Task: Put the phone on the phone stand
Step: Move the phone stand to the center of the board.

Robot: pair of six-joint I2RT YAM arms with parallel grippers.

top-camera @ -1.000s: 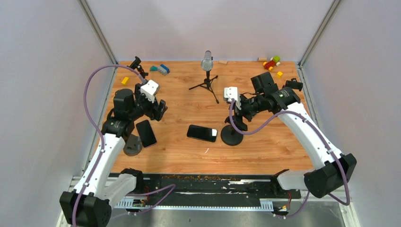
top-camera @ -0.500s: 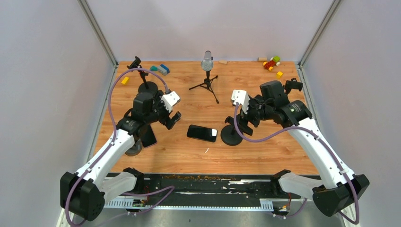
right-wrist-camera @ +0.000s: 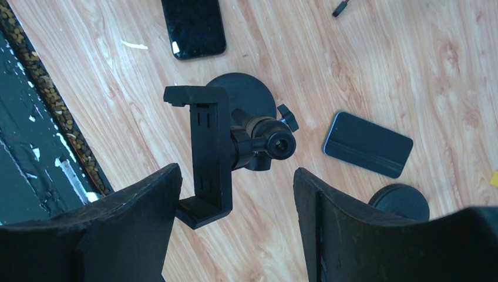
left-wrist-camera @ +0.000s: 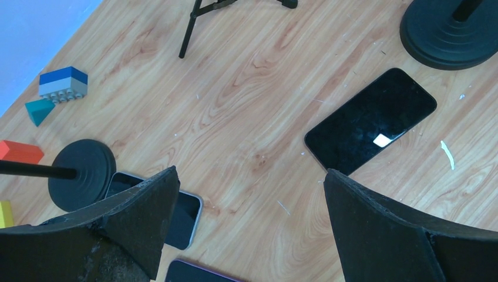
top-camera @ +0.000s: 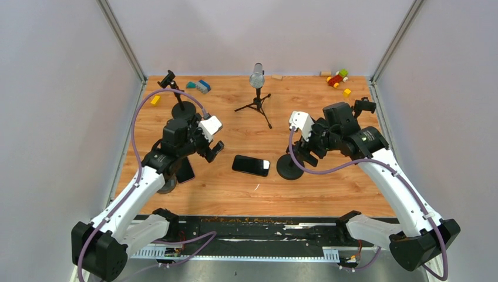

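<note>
The table [top-camera: 329, 188] carries the phone stand [top-camera: 289, 170] on its round base, just right of the phone [top-camera: 251, 165]. The phone lies flat, glossy face up, near mid-table and apart from both claws. The right claw [top-camera: 302, 154] hangs over the stand with its jaws apart and nothing gripped. The left claw [top-camera: 214, 150] hovers left of the phone, spread to its widest and empty.

The phone looks like a thin, stiff, glassy slab, probably slippery and breakable. Lying flat, it offers only its edges, so a pinch across the long sides seems soundest.

Only the right wrist view shows the stand's hooked cradle [right-wrist-camera: 208, 155] between the fingers. The left wrist view shows a small white scrap [left-wrist-camera: 447, 155] beside the phone more clearly.
</note>
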